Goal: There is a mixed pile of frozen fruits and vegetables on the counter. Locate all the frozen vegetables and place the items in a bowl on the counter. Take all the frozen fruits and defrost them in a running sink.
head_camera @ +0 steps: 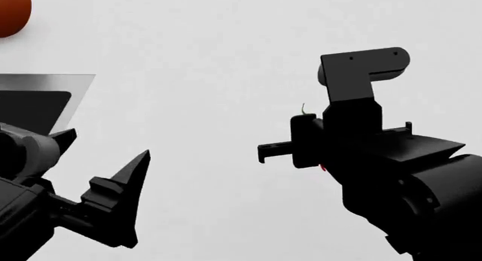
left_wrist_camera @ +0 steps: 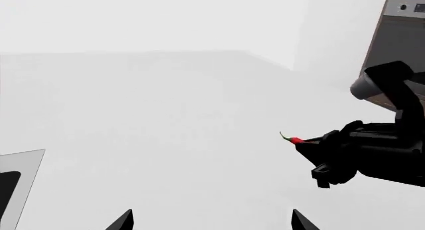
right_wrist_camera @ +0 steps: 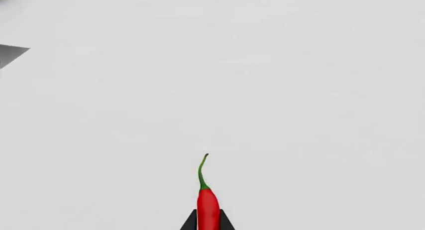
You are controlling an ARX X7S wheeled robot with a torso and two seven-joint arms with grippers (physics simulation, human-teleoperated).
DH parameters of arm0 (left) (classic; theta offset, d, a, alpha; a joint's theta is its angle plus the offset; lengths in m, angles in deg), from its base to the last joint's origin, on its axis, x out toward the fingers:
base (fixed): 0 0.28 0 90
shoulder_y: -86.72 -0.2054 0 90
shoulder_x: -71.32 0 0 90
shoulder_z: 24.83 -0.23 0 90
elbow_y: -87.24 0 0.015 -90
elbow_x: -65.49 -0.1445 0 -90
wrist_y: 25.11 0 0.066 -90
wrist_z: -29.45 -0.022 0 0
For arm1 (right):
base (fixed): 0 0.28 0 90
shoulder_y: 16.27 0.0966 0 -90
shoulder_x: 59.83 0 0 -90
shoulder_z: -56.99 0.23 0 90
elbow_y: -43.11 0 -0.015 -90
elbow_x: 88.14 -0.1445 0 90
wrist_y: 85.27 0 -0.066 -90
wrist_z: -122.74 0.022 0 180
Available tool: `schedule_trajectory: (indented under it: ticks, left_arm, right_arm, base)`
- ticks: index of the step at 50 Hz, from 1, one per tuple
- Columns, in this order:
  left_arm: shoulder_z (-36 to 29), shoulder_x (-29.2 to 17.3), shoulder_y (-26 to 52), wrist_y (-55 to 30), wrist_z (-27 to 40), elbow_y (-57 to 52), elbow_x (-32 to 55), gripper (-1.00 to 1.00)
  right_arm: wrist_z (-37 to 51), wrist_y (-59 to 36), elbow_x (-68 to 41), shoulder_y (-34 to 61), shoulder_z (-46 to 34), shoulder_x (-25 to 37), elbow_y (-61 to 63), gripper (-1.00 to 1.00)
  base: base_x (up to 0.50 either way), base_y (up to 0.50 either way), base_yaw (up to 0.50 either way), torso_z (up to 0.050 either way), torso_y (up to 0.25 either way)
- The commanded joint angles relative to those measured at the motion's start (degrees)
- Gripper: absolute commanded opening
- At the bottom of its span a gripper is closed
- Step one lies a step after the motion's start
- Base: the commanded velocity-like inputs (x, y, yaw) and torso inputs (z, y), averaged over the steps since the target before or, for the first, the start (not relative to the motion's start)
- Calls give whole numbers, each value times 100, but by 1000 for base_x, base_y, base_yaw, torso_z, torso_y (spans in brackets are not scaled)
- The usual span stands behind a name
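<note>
Right wrist view shows the right gripper (right_wrist_camera: 207, 221) closed on the chili (right_wrist_camera: 207, 205), stem pointing out past the fingertips over the bare white counter (right_wrist_camera: 265, 90). So the step in hand looks like carrying this vegetable to the bowl, which no view shows; the next move calls for finding it. Head view alone shows the left gripper (head_camera: 124, 207) spread open and empty near the sink (head_camera: 45, 94) corner.

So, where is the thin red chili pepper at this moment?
The thin red chili pepper with a green stem sits between the jaws of the right gripper, over the plain white counter, its stem pointing out past the tips.
</note>
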Motion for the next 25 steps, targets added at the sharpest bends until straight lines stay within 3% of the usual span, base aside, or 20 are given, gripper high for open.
schedule_trajectory:
  ticks: [1,12,25]
  left_arm:
    - [48,-514,-13,-44,-101,-787,-73,100]
    - [169,-801,335,-315,-393,-1131,265,100]
    - [285,-1132,561,-494,-1342,-1190,690,100]
  right_arm:
    - [17,28,0,-39,53,108,24,-100]
    - [12,107,41,-34,18,113,-76,-100]
    - [-2,159,58,-16,-22,122,-141,-100]
  base:
    - [0,0,0,0,0]
    - [0,0,0,0,0]
    - [0,0,0,0,0]
